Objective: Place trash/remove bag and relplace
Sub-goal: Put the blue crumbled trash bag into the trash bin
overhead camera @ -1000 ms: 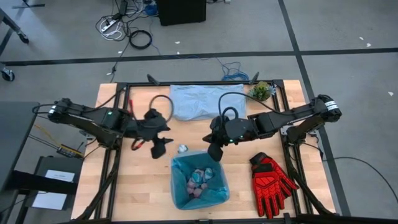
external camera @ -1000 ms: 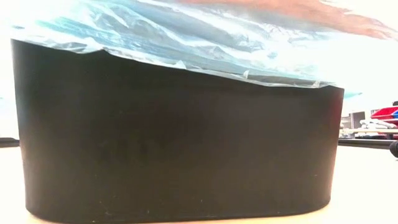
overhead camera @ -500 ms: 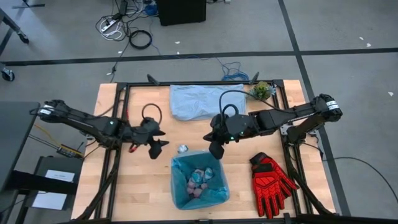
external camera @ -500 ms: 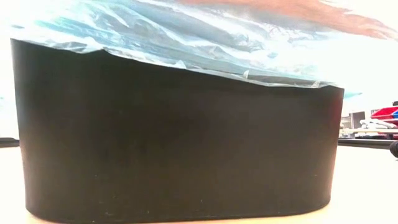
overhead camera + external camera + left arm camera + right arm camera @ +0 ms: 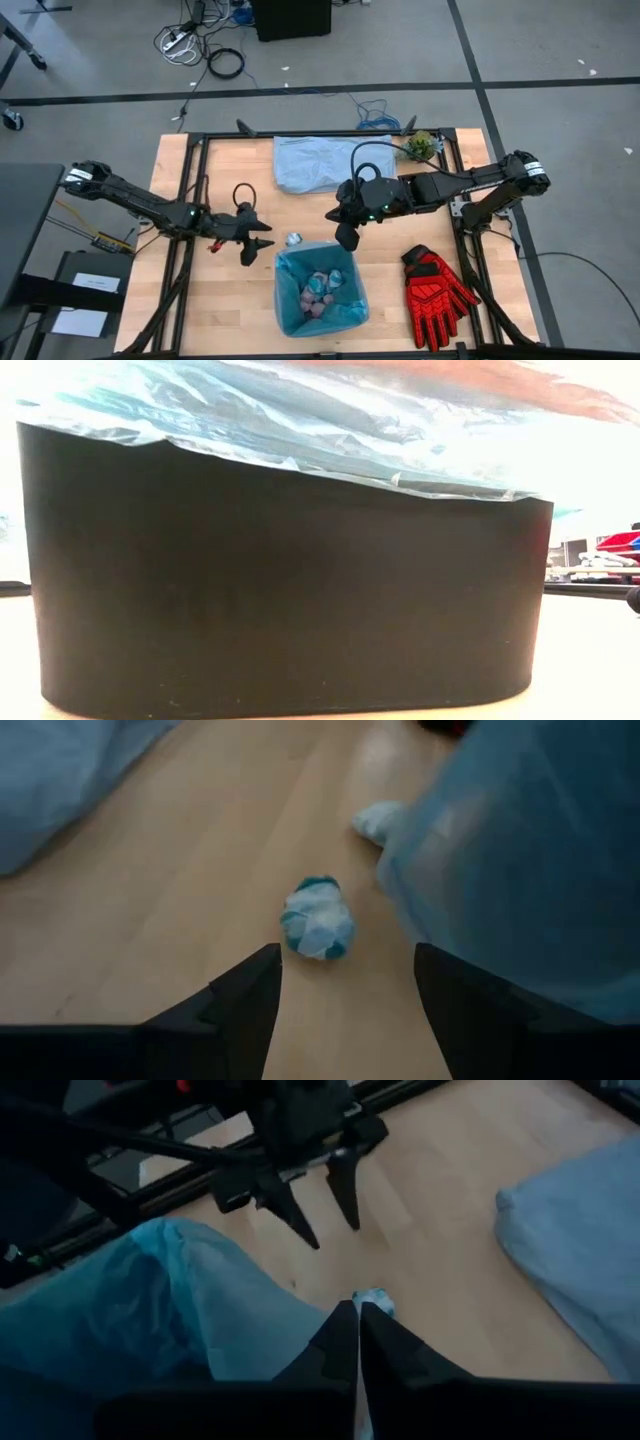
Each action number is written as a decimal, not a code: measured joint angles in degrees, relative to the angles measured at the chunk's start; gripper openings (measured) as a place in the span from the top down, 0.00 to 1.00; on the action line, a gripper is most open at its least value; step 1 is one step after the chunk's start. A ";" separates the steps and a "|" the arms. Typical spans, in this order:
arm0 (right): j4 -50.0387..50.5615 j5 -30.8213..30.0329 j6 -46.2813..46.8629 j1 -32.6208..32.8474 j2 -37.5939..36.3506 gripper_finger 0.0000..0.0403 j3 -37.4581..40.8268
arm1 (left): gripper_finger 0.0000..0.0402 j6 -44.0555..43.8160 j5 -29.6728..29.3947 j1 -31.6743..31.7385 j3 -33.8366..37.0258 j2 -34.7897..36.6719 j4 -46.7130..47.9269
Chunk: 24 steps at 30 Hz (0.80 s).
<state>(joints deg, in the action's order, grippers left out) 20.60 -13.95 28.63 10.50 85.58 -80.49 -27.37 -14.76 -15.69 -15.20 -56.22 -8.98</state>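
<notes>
The left gripper (image 5: 254, 243), fingers wide, faced a crumpled white-and-blue paper wad (image 5: 316, 917) beside the cyan-lined black bin (image 5: 321, 292). The right gripper (image 5: 346, 238) hovered pinched together, empty, over the bin's rim.

Grey floor (image 5: 560, 60) with cables (image 5: 200, 45)

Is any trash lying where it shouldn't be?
Yes. One small paper wad lies on the wooden table, just outside the bin lined with the blue bag, while the other wads sit inside. The open left gripper points at it; the shut right gripper hangs by the bin's rim.
</notes>
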 joint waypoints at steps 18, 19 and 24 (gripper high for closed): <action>-8.44 -8.26 20.36 -4.81 0.00 0.99 0.00 | 0.41 24.83 8.75 5.35 7.56 -11.46 -24.79; -8.48 -9.20 20.80 -4.51 0.06 0.99 0.00 | 0.41 26.42 9.84 5.73 7.56 -12.66 -26.03; -10.07 -11.71 22.75 -3.23 0.70 0.99 -0.01 | 0.40 31.66 10.98 7.49 7.43 -18.14 -30.48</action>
<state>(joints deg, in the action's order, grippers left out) 10.53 -25.67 51.39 7.28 86.28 -80.49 4.29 -3.78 -8.20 -7.77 -74.36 -39.46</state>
